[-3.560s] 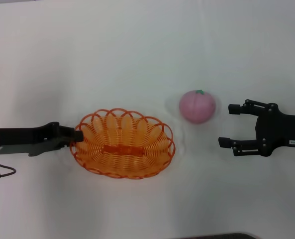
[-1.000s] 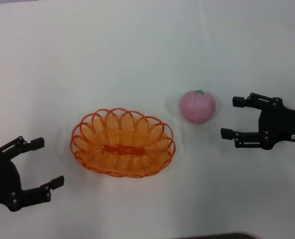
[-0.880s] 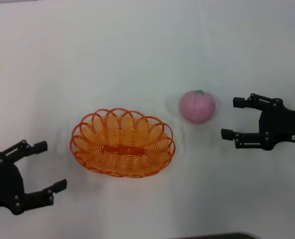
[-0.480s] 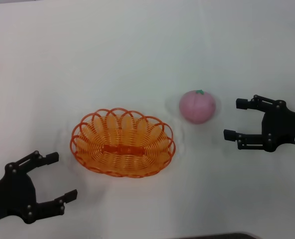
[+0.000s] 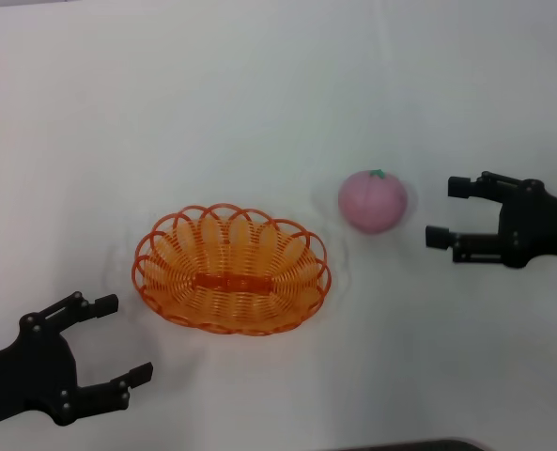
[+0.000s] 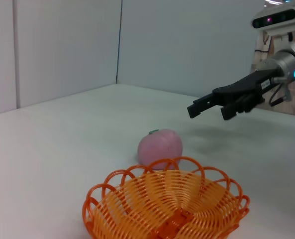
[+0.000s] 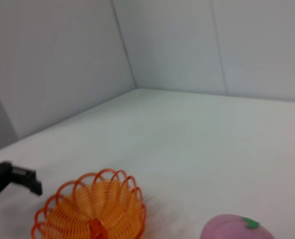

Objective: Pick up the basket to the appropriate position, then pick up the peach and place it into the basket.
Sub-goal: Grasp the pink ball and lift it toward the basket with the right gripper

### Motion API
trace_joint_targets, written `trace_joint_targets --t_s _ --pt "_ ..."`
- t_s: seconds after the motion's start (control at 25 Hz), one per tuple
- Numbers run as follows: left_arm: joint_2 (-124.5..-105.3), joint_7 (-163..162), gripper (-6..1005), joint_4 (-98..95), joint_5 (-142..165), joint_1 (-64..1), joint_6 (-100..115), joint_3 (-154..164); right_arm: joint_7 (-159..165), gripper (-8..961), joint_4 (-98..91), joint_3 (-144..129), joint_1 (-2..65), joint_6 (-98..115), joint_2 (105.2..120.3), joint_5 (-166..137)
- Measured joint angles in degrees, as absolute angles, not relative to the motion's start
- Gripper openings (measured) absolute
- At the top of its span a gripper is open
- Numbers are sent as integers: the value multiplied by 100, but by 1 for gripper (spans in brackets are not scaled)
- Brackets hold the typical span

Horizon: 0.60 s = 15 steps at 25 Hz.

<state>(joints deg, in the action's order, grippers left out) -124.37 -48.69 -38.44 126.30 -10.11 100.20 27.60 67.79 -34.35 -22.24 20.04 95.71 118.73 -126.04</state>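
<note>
Desk [image 5: 259,85] with basket set down, peach waiting beside it.

The basket [image 5: 231,269] sits mid-desk, empty; the left gripper [image 5: 118,339] hangs near its near-left side, fingers apart and holding nothing. The right gripper [image 5: 455,209], fingers spread, faces the peach [image 5: 373,200], which rests just beyond the basket's right end. Its height above the desk is hard to judge; a low approach could nudge the round peach away before the fingers close.

White table [image 5: 259,85], pale grey walls [image 6: 62,45].
</note>
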Motion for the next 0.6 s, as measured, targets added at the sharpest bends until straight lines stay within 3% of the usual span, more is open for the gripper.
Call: trace_joint_targets --t_s 0.24,0.6 --pt "-12436 -4870 907 -3841 12598 -1003 10030 2736 8747 900 -3916 -2290 2206 9482 11789 -12665" --pt "-12429 -4869 908 -3849 12616 -985 10103 2578 11087 897 -4232 -2398 2757 9401 11520 -13063"
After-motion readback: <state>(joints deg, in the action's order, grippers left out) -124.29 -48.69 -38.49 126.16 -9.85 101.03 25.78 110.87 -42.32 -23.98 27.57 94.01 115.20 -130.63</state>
